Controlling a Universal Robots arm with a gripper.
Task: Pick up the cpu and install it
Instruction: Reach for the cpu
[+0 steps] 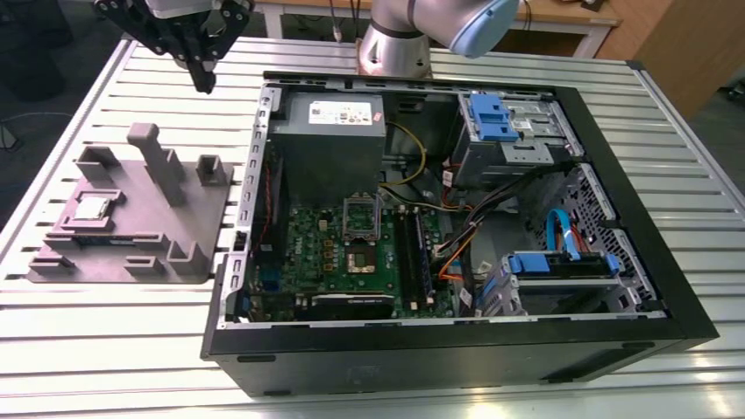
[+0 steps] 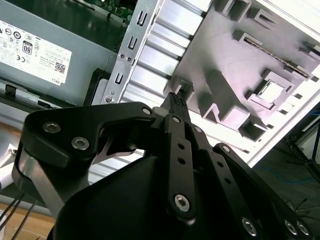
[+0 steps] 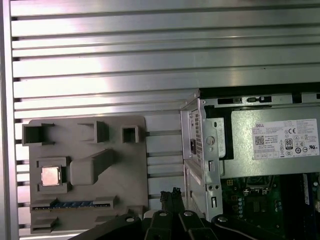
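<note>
The cpu [image 1: 93,208] is a small silver square lying in a recess of the grey holder block [image 1: 174,231], at the exterior view's left. It also appears in the first wrist view as the cpu [image 3: 50,176] and in the second wrist view as the cpu [image 2: 270,92]. My gripper [image 1: 205,85] hangs high above the slatted table, beyond the block's far edge and near the case's corner, well apart from the cpu. Its black fingers meet at the tip and hold nothing; the same gripper [image 2: 176,98] [image 3: 170,194] shows in both wrist views. The motherboard socket [image 1: 361,237] sits inside the open case.
The open black computer case [image 1: 652,253] takes up the middle and the exterior view's right, with a grey power supply [image 1: 331,131], blue drive bays [image 1: 501,118] and cables. A tall post rises from the holder block. The arm's base [image 1: 396,44] stands behind the case.
</note>
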